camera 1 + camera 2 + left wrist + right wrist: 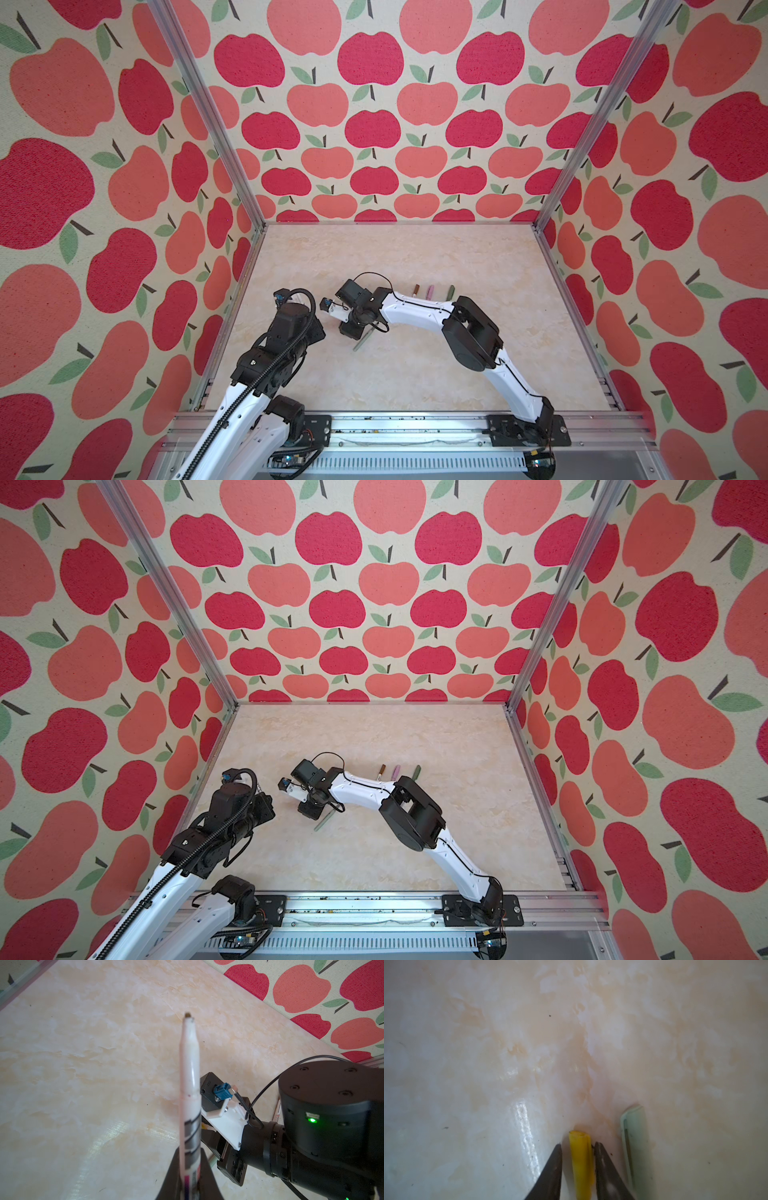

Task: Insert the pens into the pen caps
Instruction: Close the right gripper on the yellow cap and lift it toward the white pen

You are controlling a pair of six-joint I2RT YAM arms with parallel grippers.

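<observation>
My left fingers (188, 1159) are clamped on the white pen (189, 1076), which sticks straight out from them above the surface (415, 374), its dark tip away from the wrist and its printed end down between them. The right fingers (578, 1145) are down at the surface on either side of the yellow cap (580, 1159). They are very close to it, but a sliver of light shows on one side, so I cannot tell whether they are pinching it. The pale green pen (360, 343) lies flat just beside that cap. Farther back, behind the right arm, I see a row of three lying apart from one another: a brown-capped pen (416, 289), a pink pen (431, 291) and a dark green pen (450, 292).
</observation>
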